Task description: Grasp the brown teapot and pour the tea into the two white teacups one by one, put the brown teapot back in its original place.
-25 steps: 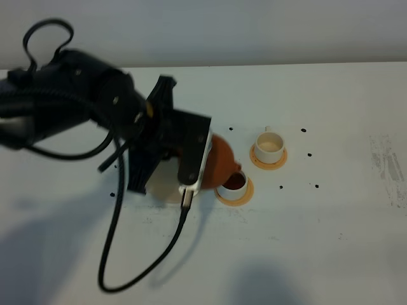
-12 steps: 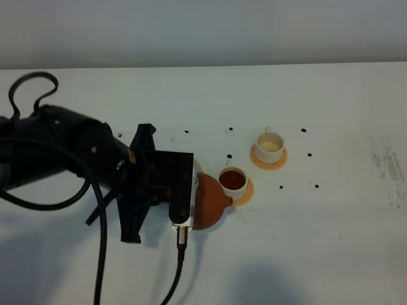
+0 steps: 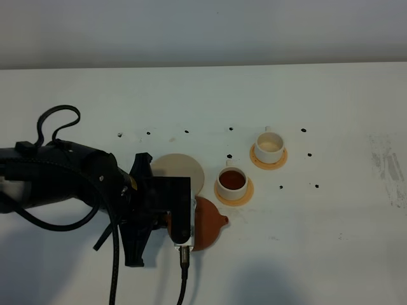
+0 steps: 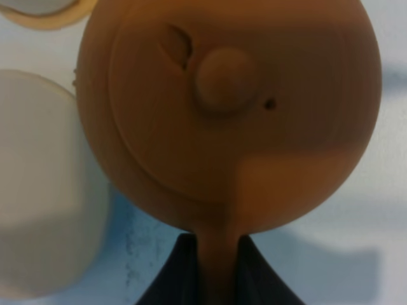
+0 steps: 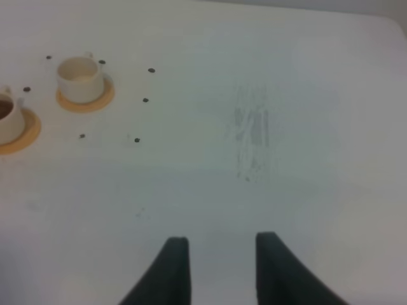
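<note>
My left gripper (image 3: 193, 223) is shut on the loop handle of the brown teapot (image 3: 208, 222), just in front of the pale beige disc (image 3: 180, 172) and not over it. In the left wrist view the teapot (image 4: 229, 108) fills the frame, lid knob up, with its handle pinched between the dark fingers (image 4: 175, 273); the disc (image 4: 38, 184) lies beside it. One white teacup (image 3: 233, 181) holds brown tea. The other teacup (image 3: 269, 144) looks pale inside. My right gripper (image 5: 219, 244) hovers over bare table, open and holding nothing.
Each cup stands on an orange-tan coaster (image 3: 248, 190). Small black dots (image 3: 281, 187) mark the white table around the cups. A scuffed grey patch (image 5: 253, 133) lies to the right. The left arm's black cable (image 3: 114, 267) trails toward the front edge.
The left arm has drawn the teapot away from the near cup, toward the front and left. The beige disc, covered before, is now in view. The near cup holds tea.
</note>
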